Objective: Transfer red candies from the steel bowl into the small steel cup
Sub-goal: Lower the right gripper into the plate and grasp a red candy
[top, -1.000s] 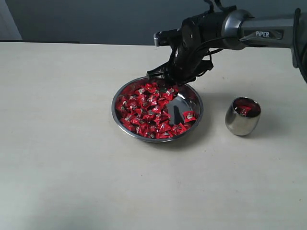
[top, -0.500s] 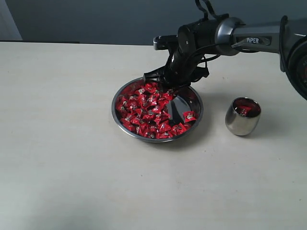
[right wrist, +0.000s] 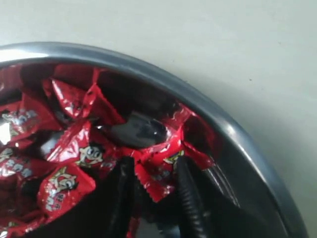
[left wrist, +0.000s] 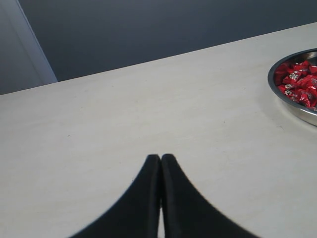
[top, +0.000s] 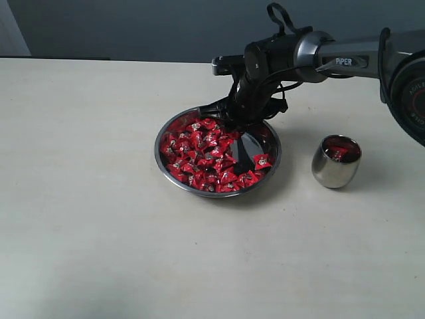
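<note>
The steel bowl (top: pixel 277 158) sits mid-table, its left part heaped with red candies (top: pixel 199 154). My right gripper (top: pixel 230 123) reaches down into the bowl's far edge. In the right wrist view the right gripper (right wrist: pixel 154 167) is open, its two fingers astride one red candy (right wrist: pixel 157 173) close to the bowl's rim (right wrist: pixel 148 70). The small steel cup (top: pixel 335 170) stands to the right of the bowl with red candy (top: pixel 339 152) inside. My left gripper (left wrist: pixel 161 157) is shut and empty over bare table, with the bowl (left wrist: pixel 296 108) and candies (left wrist: pixel 300 81) far off at the edge of its view.
The pale table (top: pixel 99 232) runs wide on the left and in front of the bowl. A dark wall (top: pixel 133 26) lies behind the table's back edge. The right arm (top: pixel 345 56) stretches in from the right, above the cup.
The right gripper has come down and slightly left into the far side of the bowl, among the candies. Bowl and cup have stayed in place.
</note>
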